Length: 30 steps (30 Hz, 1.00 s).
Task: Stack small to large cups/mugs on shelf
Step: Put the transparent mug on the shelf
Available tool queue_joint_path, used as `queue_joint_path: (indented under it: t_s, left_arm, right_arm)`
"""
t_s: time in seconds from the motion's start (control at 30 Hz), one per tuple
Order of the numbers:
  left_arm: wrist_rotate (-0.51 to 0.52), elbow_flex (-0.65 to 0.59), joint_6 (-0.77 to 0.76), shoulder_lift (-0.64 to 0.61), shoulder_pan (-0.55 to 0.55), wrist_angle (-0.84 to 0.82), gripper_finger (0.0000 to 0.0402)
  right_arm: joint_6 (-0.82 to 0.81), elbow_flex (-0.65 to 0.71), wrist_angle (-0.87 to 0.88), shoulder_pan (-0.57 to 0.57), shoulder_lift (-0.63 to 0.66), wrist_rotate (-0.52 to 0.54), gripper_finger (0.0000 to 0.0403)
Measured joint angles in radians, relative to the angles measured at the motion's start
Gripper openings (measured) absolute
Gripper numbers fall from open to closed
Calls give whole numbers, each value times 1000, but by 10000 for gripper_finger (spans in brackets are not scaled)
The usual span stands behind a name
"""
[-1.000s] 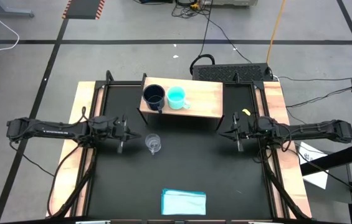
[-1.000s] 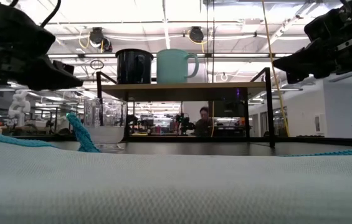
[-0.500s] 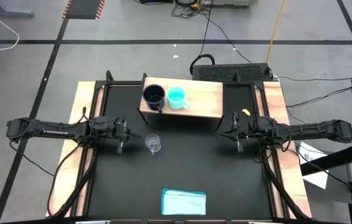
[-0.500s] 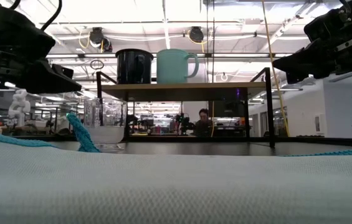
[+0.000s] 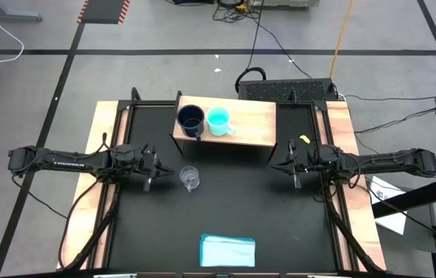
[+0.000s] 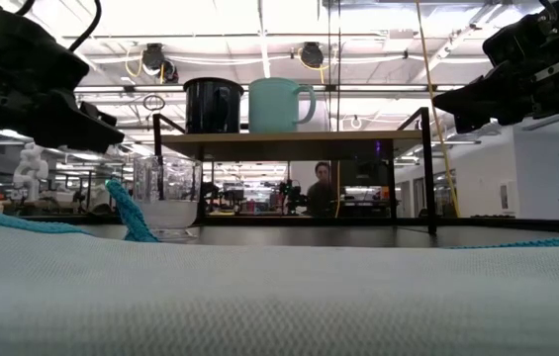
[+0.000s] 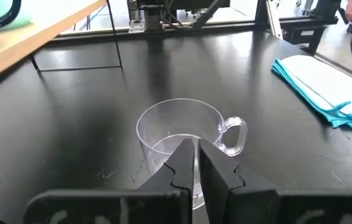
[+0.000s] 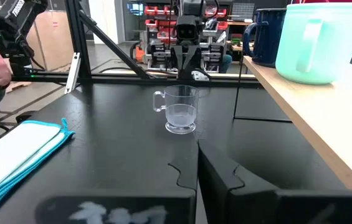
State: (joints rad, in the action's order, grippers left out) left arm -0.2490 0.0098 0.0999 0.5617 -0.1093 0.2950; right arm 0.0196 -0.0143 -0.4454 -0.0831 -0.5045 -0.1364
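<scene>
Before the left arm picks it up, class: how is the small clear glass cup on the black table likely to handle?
The glass cup looks rigid and probably brittle, so a hard squeeze or knock could chip it. Its smooth, shiny wall may slip between narrow fingers. It stands upright on a flat base, so rolling seems unlikely, though a push near the rim, or on its side handle, might tip or turn it.

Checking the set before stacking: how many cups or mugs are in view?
3. The navy mug and the turquoise mug stand side by side on the shelf; the glass cup stands on the table in front of it. None looks hidden.
</scene>
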Motion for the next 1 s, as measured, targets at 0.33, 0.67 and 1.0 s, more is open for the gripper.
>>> queue_joint_path:
  t_s: [0.33, 0.67, 1.0]
  left_arm:
    - [-5, 0, 5, 1, 44, -1, 6]
    - [119, 77, 16, 9, 109, 21, 3]
    - [180, 266, 61, 143, 145, -223, 6]
  right_arm:
    - [1, 0, 0, 0, 0, 0, 0]
    - [3, 0, 0, 0, 0, 0, 0]
    - [19, 0, 1, 0, 0, 0, 0]
